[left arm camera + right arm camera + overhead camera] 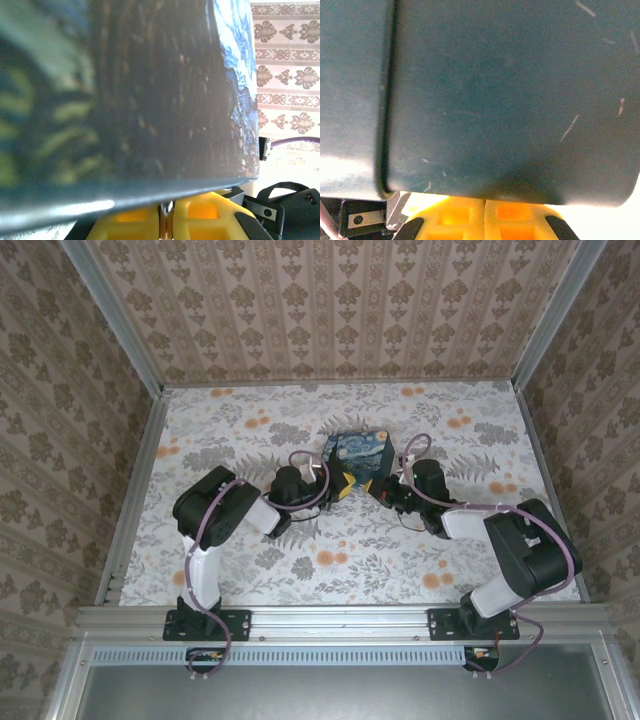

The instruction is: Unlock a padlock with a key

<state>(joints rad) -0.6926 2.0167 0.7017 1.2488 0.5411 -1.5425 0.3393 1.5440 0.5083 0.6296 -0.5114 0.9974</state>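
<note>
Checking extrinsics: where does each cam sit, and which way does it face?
Top external: above and behind the bases, looking down at the floral table; left pincer and right pincer flank the painted box.
Left wrist: on the left wrist, close against the box's dark side; yellow fingers at the bottom.
Right wrist: on the right wrist, facing the box's teal wall; yellow fingers at the bottom.
Shared: all see the box.

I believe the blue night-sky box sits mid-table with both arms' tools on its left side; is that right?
Not quite: the tools are not both on its left. The top external view shows the blue night-sky box mid-table with the left tool at its left side and the right tool at its right side.
</note>
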